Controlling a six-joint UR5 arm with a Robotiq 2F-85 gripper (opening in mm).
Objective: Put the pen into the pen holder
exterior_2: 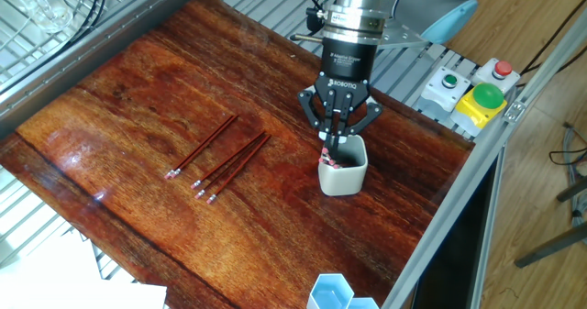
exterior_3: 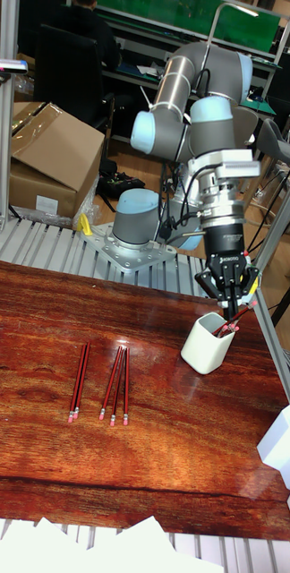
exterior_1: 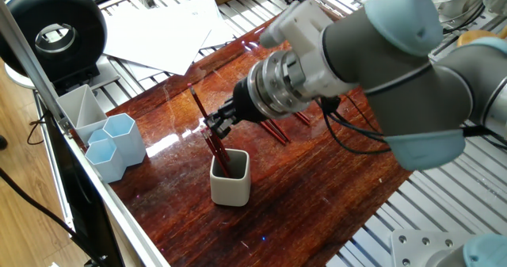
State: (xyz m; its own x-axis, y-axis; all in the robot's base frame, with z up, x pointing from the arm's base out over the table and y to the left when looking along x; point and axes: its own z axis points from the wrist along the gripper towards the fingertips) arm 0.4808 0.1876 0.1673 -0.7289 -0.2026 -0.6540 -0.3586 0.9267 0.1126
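Fingers [exterior_2: 332, 126] closed just above the pen holder [exterior_2: 343, 168]; a pen is pinched between them. Pens [exterior_1: 212, 144] already stand tilted inside the cup, tops leaning toward the hexagonal cups [exterior_1: 116, 146]. The gripper [exterior_2: 337, 128] seems to be at the lowering step.

To do it well: lower the held pen further into the cup before opening, and take care the fingers do not brush the leaning pen tops and tip the cup.

Room: the holder sits near the tabletop [exterior_2: 138, 98] edge on the button-box [exterior_2: 470, 93] side. 5 loose pens [exterior_2: 220, 156] lie close together in two groups.
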